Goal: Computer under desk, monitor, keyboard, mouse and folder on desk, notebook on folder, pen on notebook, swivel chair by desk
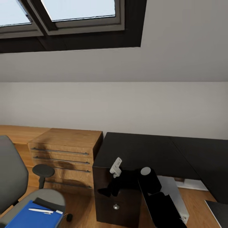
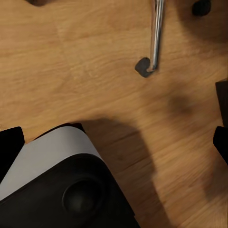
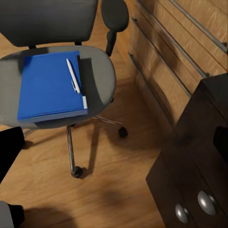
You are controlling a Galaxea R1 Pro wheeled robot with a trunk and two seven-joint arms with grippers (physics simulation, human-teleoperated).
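One swivel chair (image 1: 19,190) is sitting at the head view's lower left, carrying one blue folder (image 1: 33,218) with a single white pen (image 1: 40,210) lying on it, well apart from the black desk (image 1: 148,152), whose bare surface is likely awaiting them. A dark arm is reaching low before the desk's cabinet. The left wrist view is looking down at wood floor (image 2: 95,71) and one chrome chair leg (image 2: 156,35); the fingers' state cannot be told. The right wrist view is framing the folder (image 3: 50,85) on the seat beside one drawer unit (image 3: 175,52), its fingers (image 3: 9,149) standing apart, empty, probably lining up a pickup.
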